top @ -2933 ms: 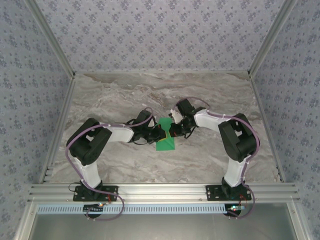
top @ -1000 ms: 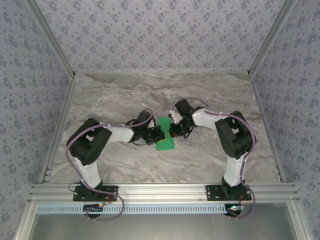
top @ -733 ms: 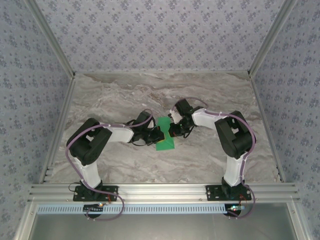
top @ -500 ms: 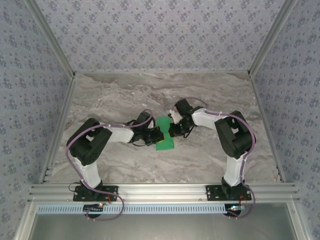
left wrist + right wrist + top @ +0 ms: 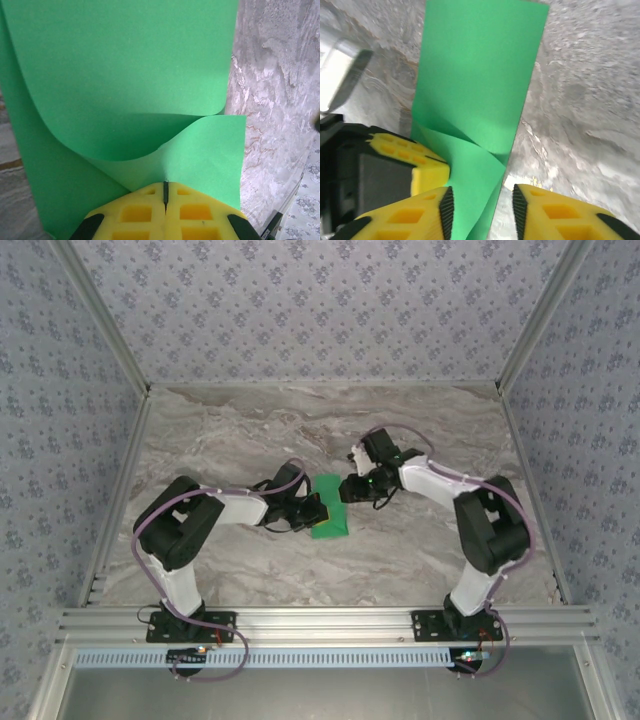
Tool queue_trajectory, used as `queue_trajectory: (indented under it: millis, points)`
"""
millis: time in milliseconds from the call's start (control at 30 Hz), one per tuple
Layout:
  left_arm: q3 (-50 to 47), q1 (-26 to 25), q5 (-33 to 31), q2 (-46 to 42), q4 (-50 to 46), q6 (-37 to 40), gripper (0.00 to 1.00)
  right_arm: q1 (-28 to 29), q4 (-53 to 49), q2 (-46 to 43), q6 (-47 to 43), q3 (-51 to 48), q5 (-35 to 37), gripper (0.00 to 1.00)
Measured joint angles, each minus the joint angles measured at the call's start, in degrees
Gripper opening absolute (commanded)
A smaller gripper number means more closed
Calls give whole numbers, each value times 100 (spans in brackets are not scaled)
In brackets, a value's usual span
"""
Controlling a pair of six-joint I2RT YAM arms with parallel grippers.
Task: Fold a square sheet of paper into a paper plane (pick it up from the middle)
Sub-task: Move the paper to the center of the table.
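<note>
The square sheet of paper (image 5: 330, 516) is bright green and folded over into a long rectangle, lying mid-table. A paper plane is out of view. My left gripper (image 5: 312, 508) comes in from the left, shut on the paper's near edge. In the left wrist view its yellow fingertips (image 5: 165, 186) pinch the sheet (image 5: 125, 65), whose upper layer curls up above the lower one. My right gripper (image 5: 347, 490) sits at the paper's right side. Its jaws (image 5: 481, 212) are open, with nothing between them.
The grey marble table (image 5: 430, 430) is enclosed by patterned walls on three sides. An aluminium rail (image 5: 320, 621) carrying both arm bases runs along the near edge. The left gripper's yellow finger (image 5: 427, 167) shows close beside my right gripper's left finger.
My right gripper has opened and let go of the paper. Its arm has swung out to the right. The left gripper has kept its grip and place.
</note>
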Motion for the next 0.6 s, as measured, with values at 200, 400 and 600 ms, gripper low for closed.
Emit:
queue_trajectory:
  millis: [200, 400, 600]
  points:
    - [0, 0, 2, -20, -57, 365, 0, 0, 448, -894, 673, -988, -50, 49]
    - [-262, 37, 0, -389, -459, 966, 0, 236, 846, -1196, 1351, -1720, -44, 50]
    - [-555, 57, 20, -820, -962, 1620, 0, 627, 1307, -1204, 1810, -1864, 9, 50]
